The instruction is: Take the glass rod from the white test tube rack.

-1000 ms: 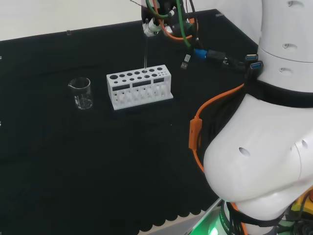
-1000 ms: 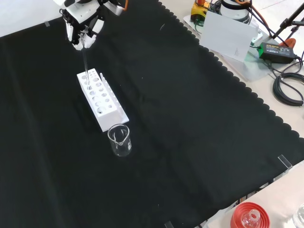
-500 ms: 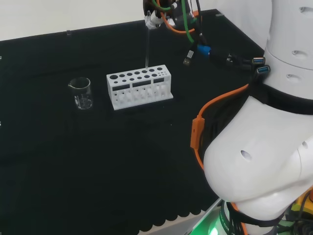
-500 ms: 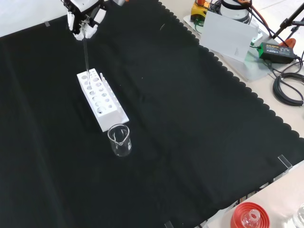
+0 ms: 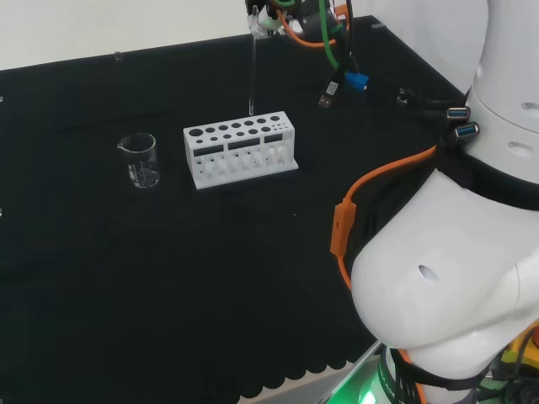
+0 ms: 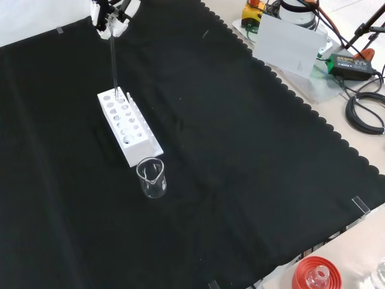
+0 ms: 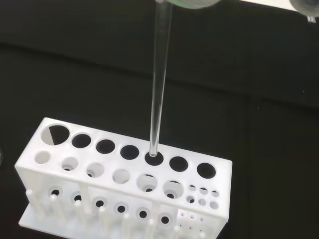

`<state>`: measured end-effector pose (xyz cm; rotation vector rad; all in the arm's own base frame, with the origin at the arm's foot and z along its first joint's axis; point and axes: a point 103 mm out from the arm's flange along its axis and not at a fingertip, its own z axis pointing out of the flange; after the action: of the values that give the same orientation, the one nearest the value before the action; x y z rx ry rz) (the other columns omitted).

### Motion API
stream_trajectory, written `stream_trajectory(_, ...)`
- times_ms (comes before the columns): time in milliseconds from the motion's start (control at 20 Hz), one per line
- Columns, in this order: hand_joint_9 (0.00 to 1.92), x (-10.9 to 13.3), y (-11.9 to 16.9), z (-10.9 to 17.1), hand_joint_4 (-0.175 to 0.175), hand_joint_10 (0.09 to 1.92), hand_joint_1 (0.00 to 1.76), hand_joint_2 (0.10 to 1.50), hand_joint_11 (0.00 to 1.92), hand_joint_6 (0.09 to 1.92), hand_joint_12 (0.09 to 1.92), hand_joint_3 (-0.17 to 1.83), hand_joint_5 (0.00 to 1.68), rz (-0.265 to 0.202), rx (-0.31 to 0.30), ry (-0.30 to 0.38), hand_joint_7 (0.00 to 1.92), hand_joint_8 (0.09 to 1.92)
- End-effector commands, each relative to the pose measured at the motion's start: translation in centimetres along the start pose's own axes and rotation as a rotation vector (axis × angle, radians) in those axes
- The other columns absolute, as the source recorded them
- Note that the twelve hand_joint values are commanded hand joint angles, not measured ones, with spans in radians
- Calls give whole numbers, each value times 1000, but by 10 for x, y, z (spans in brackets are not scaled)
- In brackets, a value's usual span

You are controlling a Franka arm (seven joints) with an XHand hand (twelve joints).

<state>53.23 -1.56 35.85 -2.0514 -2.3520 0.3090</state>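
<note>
Pinching the glass rod (image 6: 113, 63) upright, hand (image 6: 110, 13) above rack (image 6: 128, 126).

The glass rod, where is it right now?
The glass rod hangs upright from the hand at the front view's top left, its tip just over the white test tube rack.

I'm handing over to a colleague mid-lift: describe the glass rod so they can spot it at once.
Find the white test tube rack on the black cloth, beside a clear beaker. Straight above its end farthest from the beaker hangs the glass rod, a thin clear upright stick pinched by the hand, its tip at the rack's top. Nothing else there is long and thin.
</note>
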Motion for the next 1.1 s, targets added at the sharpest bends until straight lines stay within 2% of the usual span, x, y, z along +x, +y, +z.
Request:
stream_trajectory(50,1770,14,-14,-15,-175,344,1303,1094,1634,688,527,-175,1179,-27,1,-11,1237,679)
stream_trajectory(300,1772,18,-20,-23,-175,344,1303,1094,1636,687,528,-175,1180,-47,-11,-9,1238,678)
stream_trajectory(1100,1777,24,-34,-41,-175,341,1303,1093,1638,683,529,-175,1182,-61,-37,-9,1240,674)
